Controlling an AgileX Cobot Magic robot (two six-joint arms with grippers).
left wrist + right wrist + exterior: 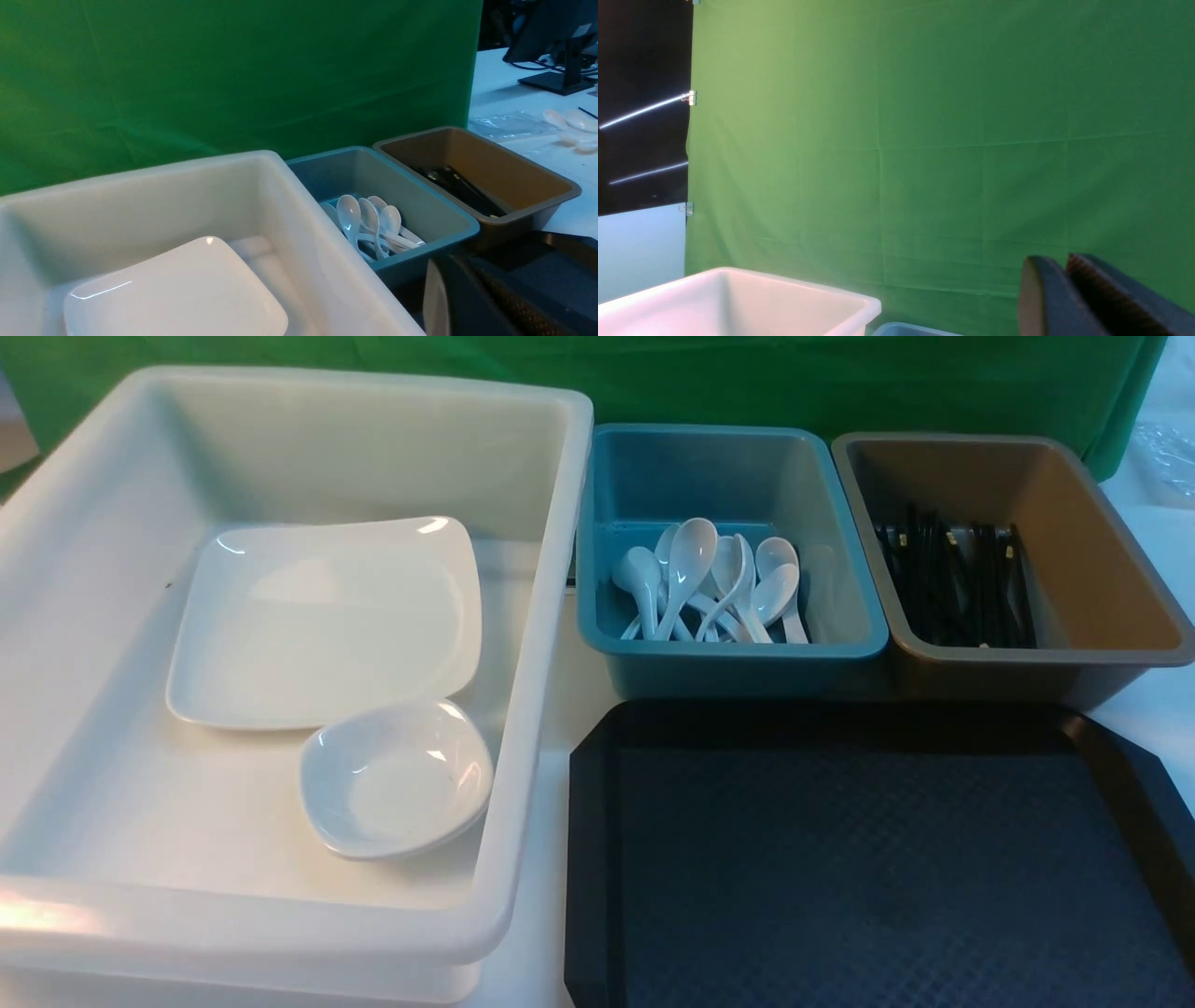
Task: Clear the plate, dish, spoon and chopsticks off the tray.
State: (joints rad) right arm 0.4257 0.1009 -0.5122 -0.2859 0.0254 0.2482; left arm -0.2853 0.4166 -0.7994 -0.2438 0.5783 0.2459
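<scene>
On the left of the table sat the deep white tub (551, 616), holding the plate (322, 621) with a small white dish (397, 777) overlapping its near corner. The tray (868, 859), right of the tub, was cut off by the frame's lower edge. Behind it, the teal bin (868, 635) held a pile of white spoons (709, 579), so the spoon could not be singled out; the brown bin (1102, 607) held chopsticks (962, 583), individually indistinct. The left gripper (467, 275) showed pressed together, empty. The right gripper (1066, 289) was barely parted, mostly cropped.
</scene>
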